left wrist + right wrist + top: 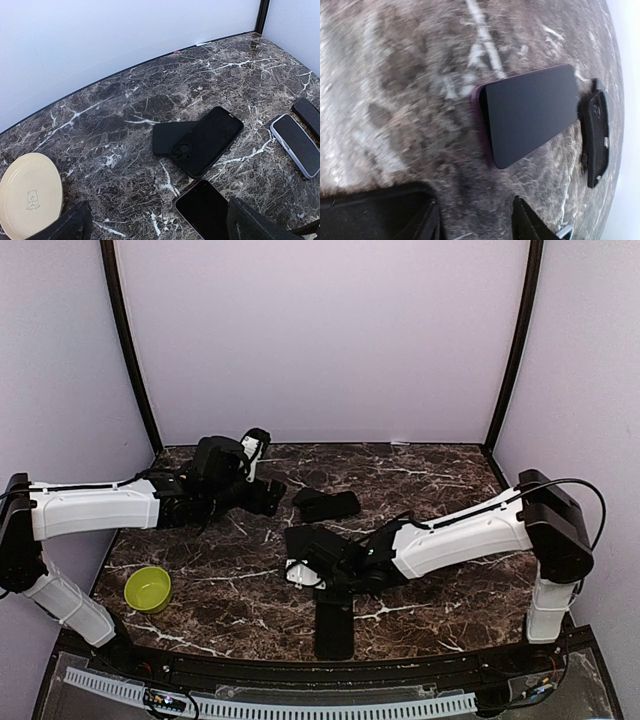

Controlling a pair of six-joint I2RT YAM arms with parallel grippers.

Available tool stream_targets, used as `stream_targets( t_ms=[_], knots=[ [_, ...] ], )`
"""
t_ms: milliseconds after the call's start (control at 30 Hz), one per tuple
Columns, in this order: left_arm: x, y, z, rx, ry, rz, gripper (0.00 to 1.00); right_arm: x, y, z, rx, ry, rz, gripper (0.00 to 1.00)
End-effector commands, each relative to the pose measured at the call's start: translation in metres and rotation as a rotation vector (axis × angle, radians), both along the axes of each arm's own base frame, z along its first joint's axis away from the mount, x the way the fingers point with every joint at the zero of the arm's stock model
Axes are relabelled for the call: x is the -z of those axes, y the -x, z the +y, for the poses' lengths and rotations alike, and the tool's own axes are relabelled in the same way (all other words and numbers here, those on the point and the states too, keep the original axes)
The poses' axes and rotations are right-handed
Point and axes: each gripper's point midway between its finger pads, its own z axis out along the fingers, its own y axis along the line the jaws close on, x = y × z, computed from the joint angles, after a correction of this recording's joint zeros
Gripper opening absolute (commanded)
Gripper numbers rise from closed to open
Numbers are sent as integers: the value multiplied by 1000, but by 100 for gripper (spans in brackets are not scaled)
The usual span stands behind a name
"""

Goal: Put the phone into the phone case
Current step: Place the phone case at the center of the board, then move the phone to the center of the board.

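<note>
- Closest to the top camera: one dark phone (pixel 335 625) lying flat at the middle of the table's (pixel 450 465) near edge, touched by neither gripper
- Right gripper (pixel 475 210): jaws apart, nothing between them, hanging over the table centre just rearward of that phone
- Right wrist view: a purple-rimmed phone (pixel 530 112) lies screen up on the marble, uncased; a different phone from the near-edge one
- Left gripper (pixel 159 205): jaws spread wide, holding nothing, toward the rear left of the table
- Black phone case (pixel 205 140): lies flat with its camera opening visible, overlapping a second dark flat item (pixel 167 135)
- Top view: a dark overlapping pair lies rear of centre, likely these two, well apart from the near-edge phone
- Progress, as judged: insertion not done; no phone is seen seated in the black case
- Remaining, as judged: grasp the phone, carry it to the case, align the camera end, press it in
- Count, left wrist view: one black case, one dark item under it, one bare phone (pixel 202 210) at the bottom, one pale-cased phone (pixel 295 145), one dark item (pixel 310 115) cut off at the right, one cream plate (pixel 30 190)
- Count, top view: one green bowl (pixel 148 588) near the left edge
</note>
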Motion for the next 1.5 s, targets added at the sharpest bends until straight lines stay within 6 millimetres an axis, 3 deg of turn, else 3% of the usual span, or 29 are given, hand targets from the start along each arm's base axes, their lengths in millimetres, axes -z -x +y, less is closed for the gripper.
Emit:
stream_targets(
  t_ms=[0, 133, 233, 333, 433, 533, 700, 900, 1033, 1233, 1467],
  knots=[
    [-17, 0, -2, 15, 28, -16, 96, -55, -20, 4, 318, -194, -15, 56],
    [-19, 1, -3, 25, 27, -22, 96, -59, -4, -19, 644, -335, 188, 59],
    [-17, 0, -2, 18, 15, -23, 96, -33, 22, -32, 823, -354, 382, 59],
    [-14, 0, -4, 31, 16, -14, 96, -8, 37, -50, 957, -323, 460, 61],
    [-12, 0, -4, 29, 9, -10, 96, 3, 47, -60, 1012, -320, 498, 62],
    [-11, 0, -6, 35, 6, -3, 96, 13, 54, -55, 1020, -361, 566, 62],
    [-12, 0, -6, 38, 11, -3, 96, 33, 64, -45, 1010, -359, 652, 47],
    [-13, 1, -7, 42, 13, -2, 96, 41, 59, -49, 1024, -341, 621, 17],
    [-14, 1, -7, 42, 13, -4, 96, 31, 36, -65, 1073, -337, 500, 0],
    [-17, 1, -6, 41, 13, -11, 96, 7, -2, -94, 1109, -338, 320, 0],
    [-17, 1, -6, 42, 12, -11, 96, 10, -25, -104, 1099, -319, 281, 0]
  ],
)
